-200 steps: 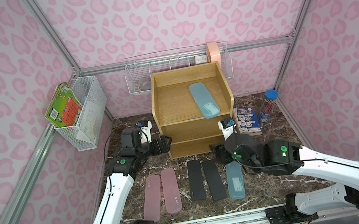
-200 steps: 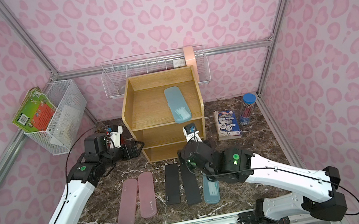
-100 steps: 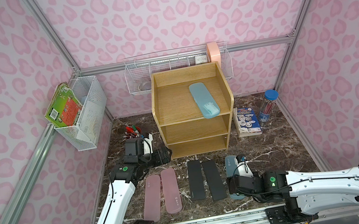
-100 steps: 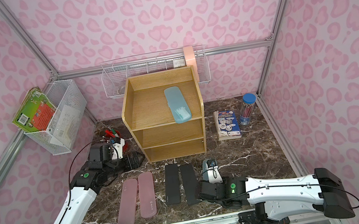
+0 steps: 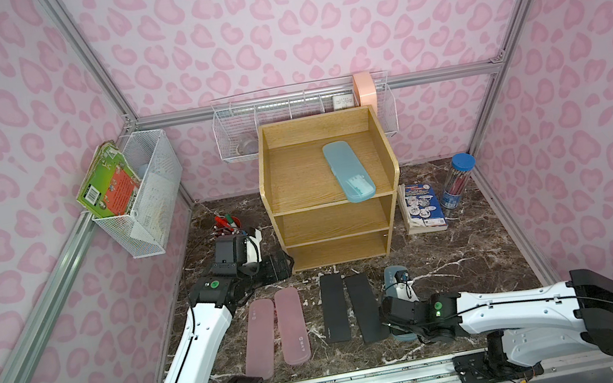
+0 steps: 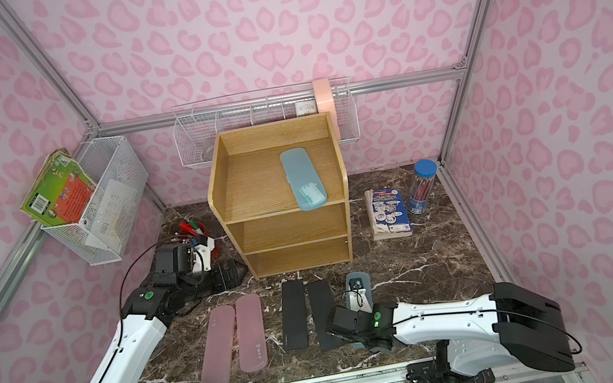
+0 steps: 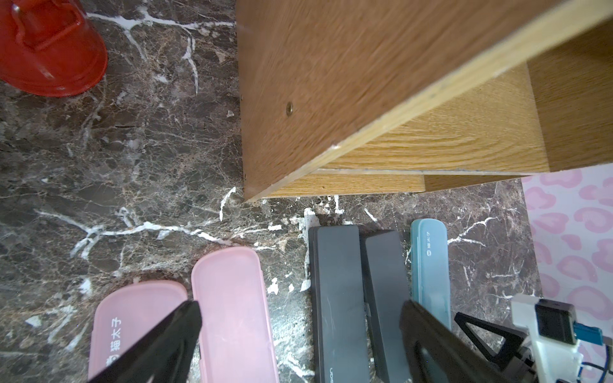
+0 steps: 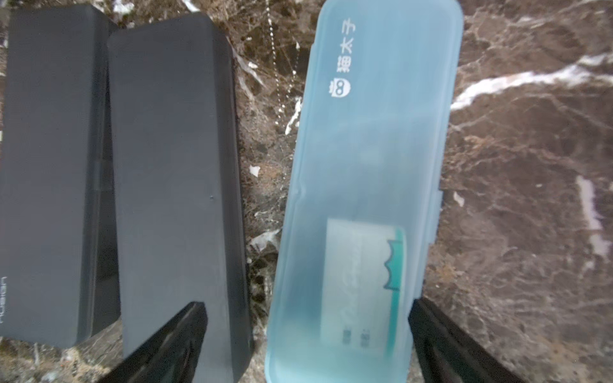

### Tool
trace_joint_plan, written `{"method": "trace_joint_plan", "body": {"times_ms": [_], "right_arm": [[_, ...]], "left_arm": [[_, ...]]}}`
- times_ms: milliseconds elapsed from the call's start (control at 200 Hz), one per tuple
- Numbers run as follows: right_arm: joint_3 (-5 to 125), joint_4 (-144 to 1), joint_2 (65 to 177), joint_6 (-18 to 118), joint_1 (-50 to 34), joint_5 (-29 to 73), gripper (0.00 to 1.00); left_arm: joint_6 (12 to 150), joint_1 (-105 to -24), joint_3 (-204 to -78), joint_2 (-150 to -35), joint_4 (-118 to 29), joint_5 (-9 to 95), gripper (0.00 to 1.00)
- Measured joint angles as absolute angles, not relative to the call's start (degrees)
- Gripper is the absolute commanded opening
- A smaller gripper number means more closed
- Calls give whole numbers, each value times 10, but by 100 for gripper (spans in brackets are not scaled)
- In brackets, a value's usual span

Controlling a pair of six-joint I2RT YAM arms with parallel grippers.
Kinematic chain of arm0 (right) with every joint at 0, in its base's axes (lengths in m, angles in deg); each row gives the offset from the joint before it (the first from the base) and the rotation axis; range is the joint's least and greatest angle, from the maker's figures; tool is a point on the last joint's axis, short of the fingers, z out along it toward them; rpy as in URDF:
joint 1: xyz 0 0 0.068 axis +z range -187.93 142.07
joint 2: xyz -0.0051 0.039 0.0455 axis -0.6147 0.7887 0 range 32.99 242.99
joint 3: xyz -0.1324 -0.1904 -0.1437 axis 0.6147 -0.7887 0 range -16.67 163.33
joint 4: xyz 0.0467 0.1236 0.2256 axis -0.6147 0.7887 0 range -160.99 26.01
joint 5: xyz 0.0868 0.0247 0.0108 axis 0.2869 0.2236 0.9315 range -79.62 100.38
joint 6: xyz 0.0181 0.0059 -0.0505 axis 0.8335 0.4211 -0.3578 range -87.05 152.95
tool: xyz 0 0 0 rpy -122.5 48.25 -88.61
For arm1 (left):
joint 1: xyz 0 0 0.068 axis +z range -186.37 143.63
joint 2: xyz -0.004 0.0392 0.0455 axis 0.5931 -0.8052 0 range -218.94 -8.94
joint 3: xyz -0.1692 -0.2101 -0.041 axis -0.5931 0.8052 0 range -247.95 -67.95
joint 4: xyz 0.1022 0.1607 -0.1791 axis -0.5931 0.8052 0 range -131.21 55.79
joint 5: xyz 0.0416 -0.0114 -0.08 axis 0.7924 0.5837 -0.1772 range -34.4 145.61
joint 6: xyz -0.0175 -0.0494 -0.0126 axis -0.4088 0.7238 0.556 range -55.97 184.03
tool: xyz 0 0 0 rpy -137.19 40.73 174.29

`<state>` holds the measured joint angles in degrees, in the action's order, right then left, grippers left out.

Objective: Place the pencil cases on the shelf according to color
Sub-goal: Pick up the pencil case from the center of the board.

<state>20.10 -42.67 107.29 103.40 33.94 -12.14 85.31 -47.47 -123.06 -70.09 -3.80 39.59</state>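
Bright even light, soft shadows; wrist views seem slightly blurred.

— Home, shop, or lab?
— A robot test booth. Bare aluminium frame posts [image 5: 92, 68] hold pink blotch-printed wall panels [image 5: 288, 14] around a dark brown marble-patterned tabletop [image 5: 467, 258]. White robot arms [image 5: 504, 302] stand on a metal rail [image 5: 370, 382] along its front edge.

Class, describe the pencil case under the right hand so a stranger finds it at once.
Start at the wooden shelf; a row of flat cases lies on the marble table before it. Take the end one beside the black cases: the only light-blue case on the table, under the right hand.
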Motion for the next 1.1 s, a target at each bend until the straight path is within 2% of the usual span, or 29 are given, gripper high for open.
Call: {"method": "trace_joint_plan", "body": {"times_ms": [310, 445, 750, 1100], "right_arm": [[270, -408, 1177, 1034, 339, -128, 99], [264, -404, 1167, 1043, 339, -131, 99], [200, -351, 1068, 1066, 335, -105, 99], [188, -381, 1110, 1075, 333, -72, 99]], "left_arm": [[853, -475, -1230, -702, -38, 392, 98], [853, -475, -1231, -704, -35, 392, 98], [856, -475, -1231, -706, -34, 385, 98], [864, -475, -1231, -718, -34, 379, 98]]}}
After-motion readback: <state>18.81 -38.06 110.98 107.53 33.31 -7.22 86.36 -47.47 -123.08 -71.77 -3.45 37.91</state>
